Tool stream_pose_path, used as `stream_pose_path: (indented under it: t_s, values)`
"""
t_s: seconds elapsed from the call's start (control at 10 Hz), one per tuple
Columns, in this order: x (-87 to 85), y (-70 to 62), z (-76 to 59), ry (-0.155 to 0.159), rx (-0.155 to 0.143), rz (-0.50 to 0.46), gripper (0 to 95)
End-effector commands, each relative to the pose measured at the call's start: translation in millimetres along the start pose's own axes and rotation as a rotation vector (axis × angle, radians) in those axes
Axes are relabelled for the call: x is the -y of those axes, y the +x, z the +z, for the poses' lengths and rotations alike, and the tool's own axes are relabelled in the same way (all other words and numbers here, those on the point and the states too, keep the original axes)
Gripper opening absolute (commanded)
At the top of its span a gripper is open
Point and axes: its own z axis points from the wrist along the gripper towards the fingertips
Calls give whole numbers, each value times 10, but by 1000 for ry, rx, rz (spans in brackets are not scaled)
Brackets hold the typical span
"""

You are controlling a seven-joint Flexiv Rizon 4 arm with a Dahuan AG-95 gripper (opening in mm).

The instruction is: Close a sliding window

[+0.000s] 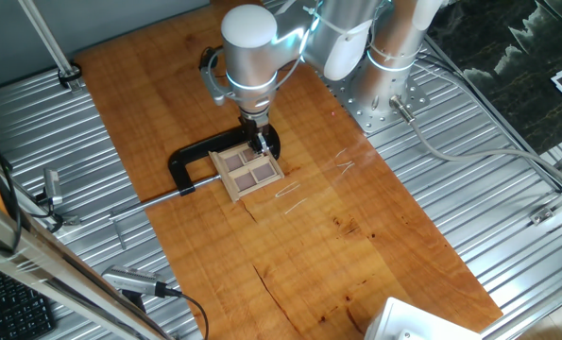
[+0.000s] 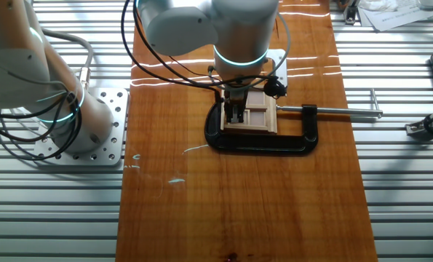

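Note:
The sliding window (image 1: 249, 171) is a small light wooden frame with cross bars and brownish-grey panes. It lies on the wooden board, held by a black C-shaped clamp (image 1: 188, 166). It also shows in the other fixed view (image 2: 257, 112). My gripper (image 1: 259, 143) points straight down at the window's far edge, its fingertips (image 2: 236, 116) on or just above the frame. The fingers look close together; I cannot tell whether they grip anything. The arm's body hides part of the window's far side.
The clamp's (image 2: 263, 143) long metal screw bar (image 2: 343, 111) sticks out sideways over the board's edge. The arm's base (image 2: 70, 138) stands on a ribbed metal table. A keyboard (image 1: 11, 302) and cables lie at one corner. A white object (image 1: 422, 323) sits at the board's near end.

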Motion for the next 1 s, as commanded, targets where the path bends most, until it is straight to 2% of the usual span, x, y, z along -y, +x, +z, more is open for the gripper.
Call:
stream_pose_path:
  t_s: [0.1,1.0]
  values:
    - [-1,2,150,2,-3,-4,0]
    - [-1,4,151,-1,-7,-3,0]
